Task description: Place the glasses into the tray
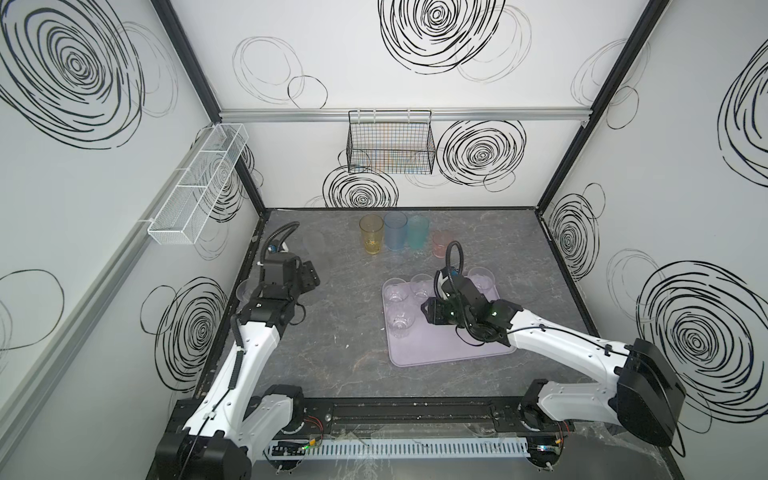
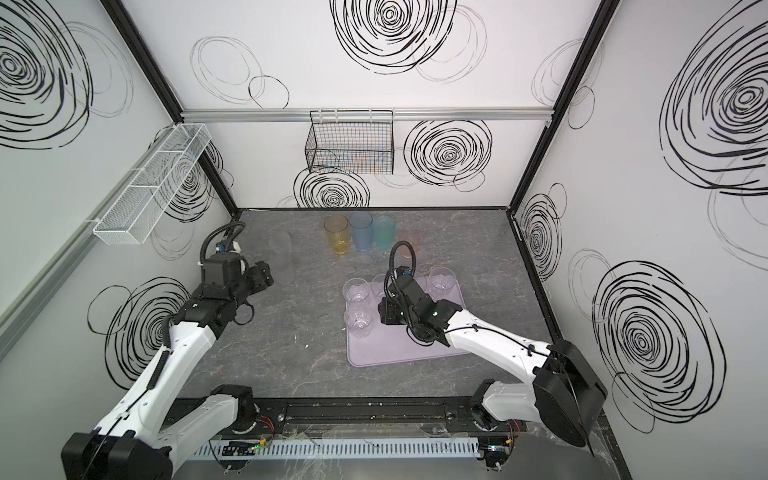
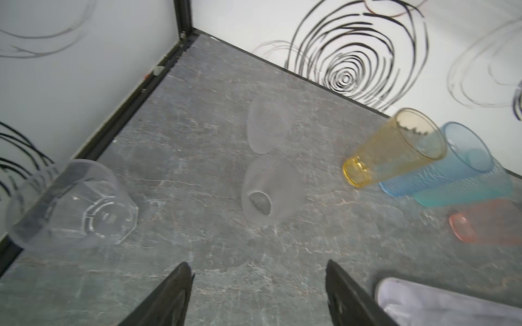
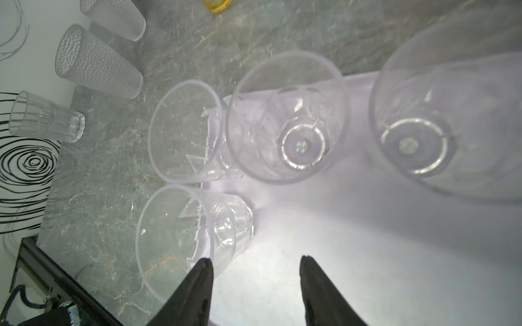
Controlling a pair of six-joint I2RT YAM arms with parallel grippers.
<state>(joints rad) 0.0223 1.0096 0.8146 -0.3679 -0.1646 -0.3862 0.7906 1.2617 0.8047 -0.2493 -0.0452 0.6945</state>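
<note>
1. While its black jaws stand apart with nothing between them, the left gripper (image 3: 258, 271) is free to take a glass.
2. Straight ahead of it, near, stands a frosted colourless plastic tumbler (image 3: 271, 192), long axis vertical. A second frosted tumbler (image 3: 267, 127) stands just behind it.
3. Farther right lies the flat pale lilac plastic tray (image 1: 457, 349), with four clear tumblers (image 1: 401, 320) along its far and left edges.
4. Over the tray hovers the right gripper (image 4: 255, 261), jaws apart and empty.
5. Judging by this, the left arm is nearer the frosted pair, and a forward reach should do.
</note>
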